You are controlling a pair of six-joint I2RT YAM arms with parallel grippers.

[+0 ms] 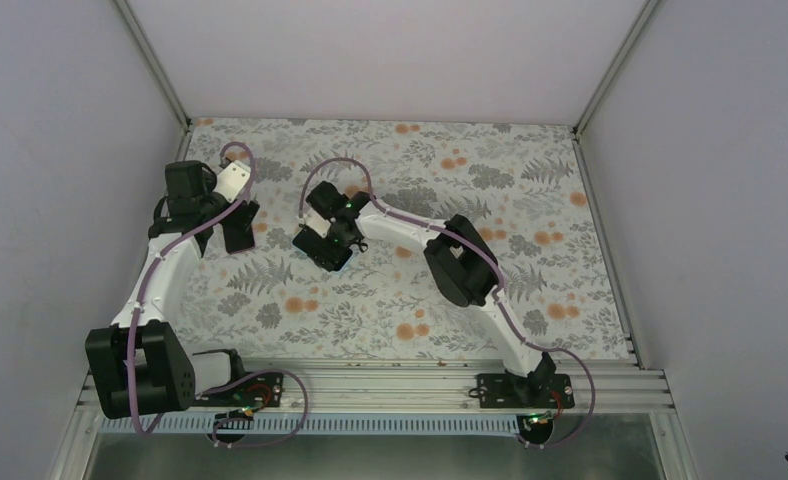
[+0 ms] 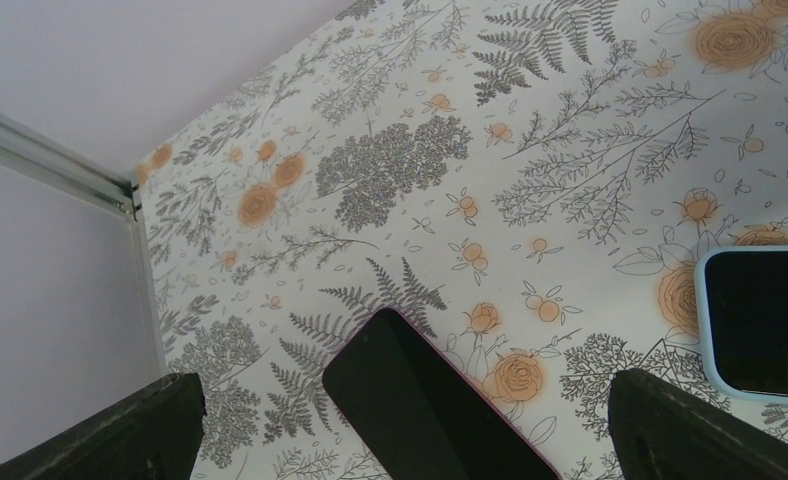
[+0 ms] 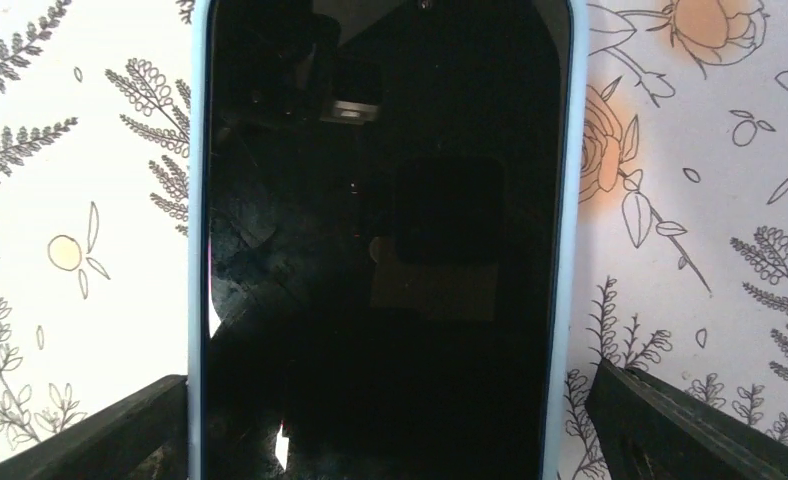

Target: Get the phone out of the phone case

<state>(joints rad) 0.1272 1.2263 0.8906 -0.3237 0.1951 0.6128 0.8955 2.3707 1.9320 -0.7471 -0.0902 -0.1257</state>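
A black phone in a light blue case point(image 3: 380, 250) lies flat on the floral table. My right gripper point(image 3: 390, 430) is open and straddles its near end; the left finger point(image 3: 100, 435) is against the case edge, the right finger point(image 3: 690, 425) a little clear of it. The cased phone also shows at the right edge of the left wrist view point(image 2: 765, 320). A second black slab with a thin pink edge point(image 2: 430, 405) lies on the table well below my open left gripper point(image 2: 400, 430). From above, the right gripper hovers low and the left one higher, and they hide the phones.
The floral table cover point(image 1: 490, 280) is walled by lilac panels with an aluminium corner post point(image 2: 60, 160) close to the left gripper. The right arm's elbow point(image 1: 462, 260) stands over mid-table.
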